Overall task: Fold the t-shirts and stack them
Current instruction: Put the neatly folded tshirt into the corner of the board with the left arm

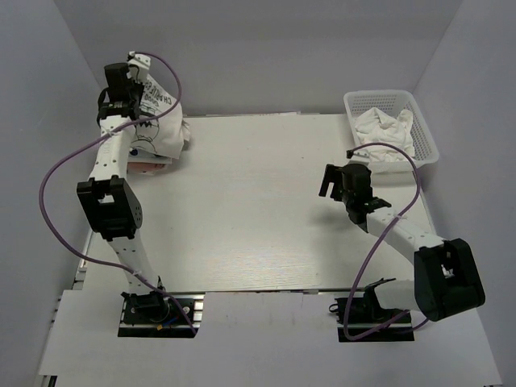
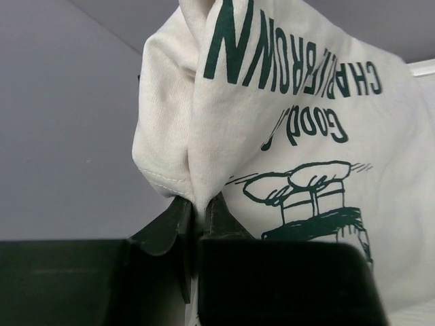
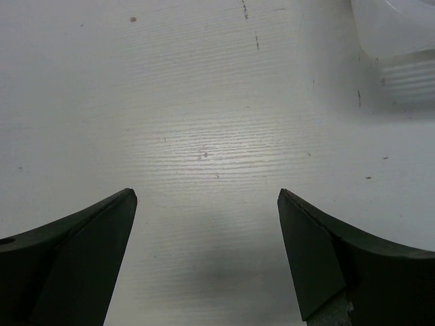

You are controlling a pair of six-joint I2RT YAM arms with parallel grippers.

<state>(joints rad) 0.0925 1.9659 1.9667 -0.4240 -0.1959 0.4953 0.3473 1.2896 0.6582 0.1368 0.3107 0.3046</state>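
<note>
Item one: a white soft-cloth t-shirt [image 1: 160,119] [image 2: 292,136] with dark green block lettering and a cartoon drawing, held up above the far left corner of the flat white wood-grain table [image 1: 266,210], its lower part draping down to that corner. Item two: the left gripper [image 1: 131,71] [image 2: 197,212], black, two-fingered, jaws drawn narrow and pinched on a folded, hemmed edge of this shirt; in the left wrist view the cloth rises from between the fingertips and the lettering reads upside down. Item three: a pink cloth [image 1: 150,166], only a thin edge showing, lying on the table's far left corner beneath the hanging shirt; whether the two touch cannot be told. Item four: a white plastic mesh basket [image 1: 429,139], rectangular, sitting at the table's far right corner. Item five: a crumpled white cloth [image 1: 385,129] lying inside the basket; any print on it is too small to make out. Item six: the right gripper [image 1: 330,187] [image 3: 207,197], black, jaws spread wide with nothing between them, poised over bare table surface right of the table's centre, with a blurred corner of the basket [image 3: 401,41] at the upper right of its wrist view. Item seven: purple cables [image 1: 60,173], one looping along each arm above the table.
</note>
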